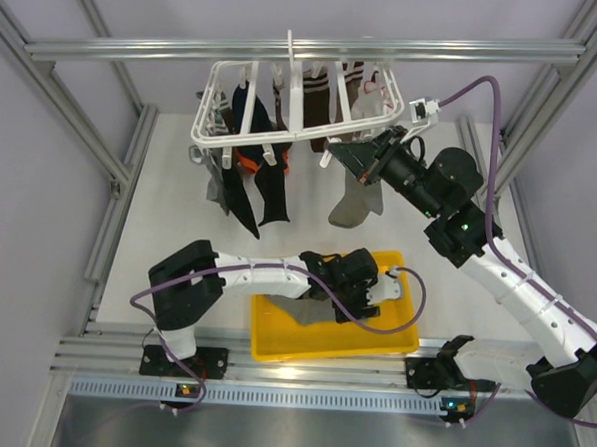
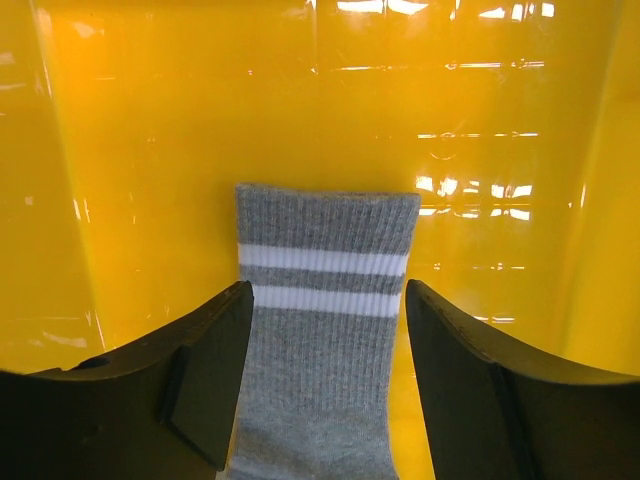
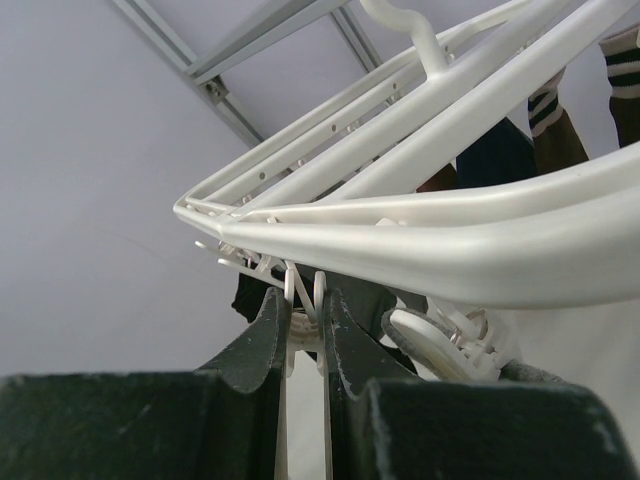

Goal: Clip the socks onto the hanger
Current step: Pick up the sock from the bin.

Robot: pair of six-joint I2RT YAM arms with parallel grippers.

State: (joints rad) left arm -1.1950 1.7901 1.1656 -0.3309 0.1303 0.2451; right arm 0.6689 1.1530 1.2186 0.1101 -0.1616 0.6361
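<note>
In the yellow tray [image 2: 150, 150], we log the left gripper [image 2: 328, 300] with jaws spread wide, straddling a grey sock [image 2: 325, 400] that lies flat with two white stripes below its cuff. At the hanger [image 3: 450, 250] rim, the right gripper [image 3: 305, 315] has its jaws nearly together, pinching a white clip [image 3: 300, 285]. A second grey sock [image 1: 355, 201] hangs alongside.

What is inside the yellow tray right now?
One grey sock with two white stripes lies flat in the yellow tray, the open left gripper straddling it. From above, the arm covers part of the sock and tray, so anything beneath it cannot be seen.
</note>
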